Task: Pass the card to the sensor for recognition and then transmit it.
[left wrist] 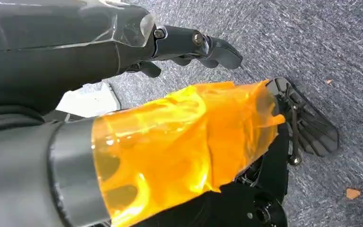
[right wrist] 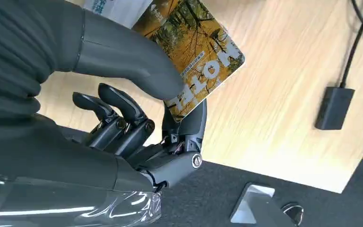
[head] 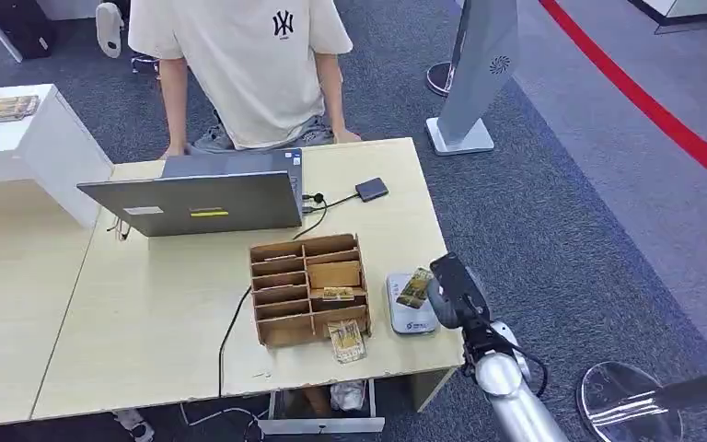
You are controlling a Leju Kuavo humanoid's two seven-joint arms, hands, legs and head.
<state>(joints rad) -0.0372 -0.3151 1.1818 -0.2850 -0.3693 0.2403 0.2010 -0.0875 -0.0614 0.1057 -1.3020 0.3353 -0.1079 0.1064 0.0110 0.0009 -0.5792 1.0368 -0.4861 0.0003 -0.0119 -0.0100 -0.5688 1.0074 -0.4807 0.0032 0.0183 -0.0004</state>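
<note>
One card (right wrist: pixel 194 45) pinched between right hand's (right wrist: pixel 137 109) thumb and finger, held over the sensor (head: pixel 409 315), left hand's (left wrist: pixel 189 45) fingers curled, holding nothing

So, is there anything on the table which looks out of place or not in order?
One card lies loose on the table in front of the wooden organizer, tilted, its end just short of the table edge. The other cards sit in compartments. The right hand holds a card over the reader.

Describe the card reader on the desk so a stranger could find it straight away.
Start at the wooden organiser near the front of the light wooden desk. The card reader lies flat just to its right, by the desk's edge. It is the sole pale grey pad there, under the card in the right hand.
</note>
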